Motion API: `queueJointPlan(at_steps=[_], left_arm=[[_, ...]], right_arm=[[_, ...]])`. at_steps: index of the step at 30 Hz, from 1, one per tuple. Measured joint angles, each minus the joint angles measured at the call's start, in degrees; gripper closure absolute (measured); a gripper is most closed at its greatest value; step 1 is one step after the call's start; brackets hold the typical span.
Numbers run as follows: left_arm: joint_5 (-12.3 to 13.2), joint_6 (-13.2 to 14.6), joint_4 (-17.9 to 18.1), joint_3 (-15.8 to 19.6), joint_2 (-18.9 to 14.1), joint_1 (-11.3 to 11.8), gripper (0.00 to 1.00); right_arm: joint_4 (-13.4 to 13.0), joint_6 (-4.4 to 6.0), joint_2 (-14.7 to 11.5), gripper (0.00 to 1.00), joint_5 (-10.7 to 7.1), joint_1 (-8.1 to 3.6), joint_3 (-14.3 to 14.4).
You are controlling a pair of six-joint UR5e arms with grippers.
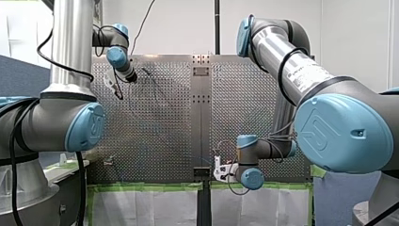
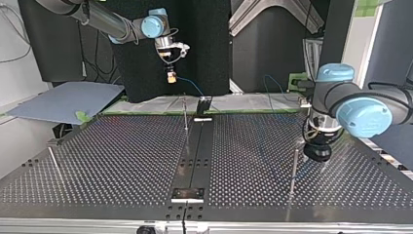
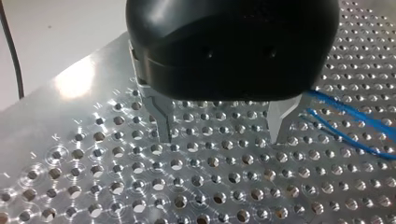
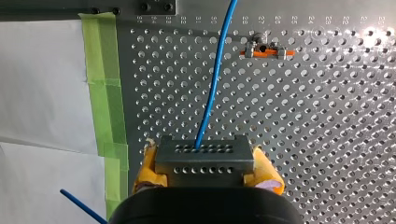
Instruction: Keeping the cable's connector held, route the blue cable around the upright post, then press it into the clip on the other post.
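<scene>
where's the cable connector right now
The connector is gripped between my right gripper's yellow-padded fingers, raised near the table's far edge at the top view's left, with the blue cable running out of it.

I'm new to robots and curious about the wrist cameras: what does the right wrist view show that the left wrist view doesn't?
Only the right wrist view: my right jaws, yellow-padded, shut on a grey connector block, plus green tape and a small orange fitting ahead on the table. Only the left wrist view: my left jaws, bare metal, open with nothing between them. Both: the blue cable and the perforated table.
</scene>
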State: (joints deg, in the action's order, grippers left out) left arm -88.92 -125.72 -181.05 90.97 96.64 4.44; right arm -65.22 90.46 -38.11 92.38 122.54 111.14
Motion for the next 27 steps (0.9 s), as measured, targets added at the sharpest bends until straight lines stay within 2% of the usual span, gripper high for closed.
queueJointPlan(at_steps=[8,17,27], left_arm=[[-0.1,0.23,0.04,2.08,-1.7,-0.4,0.0],[0.14,0.42,-0.35,2.42,-4.61,-1.82,0.0],[-1.06,2.01,-2.16,3.08,-5.33,-2.69,0.0]], right_arm=[[0.06,0.0,0.0,1.0,0.0,0.0,0.0],[-0.01,0.1,0.0,1.0,0.05,0.01,0.01],[-0.15,0.23,0.0,1.0,0.03,-0.02,-0.01]])
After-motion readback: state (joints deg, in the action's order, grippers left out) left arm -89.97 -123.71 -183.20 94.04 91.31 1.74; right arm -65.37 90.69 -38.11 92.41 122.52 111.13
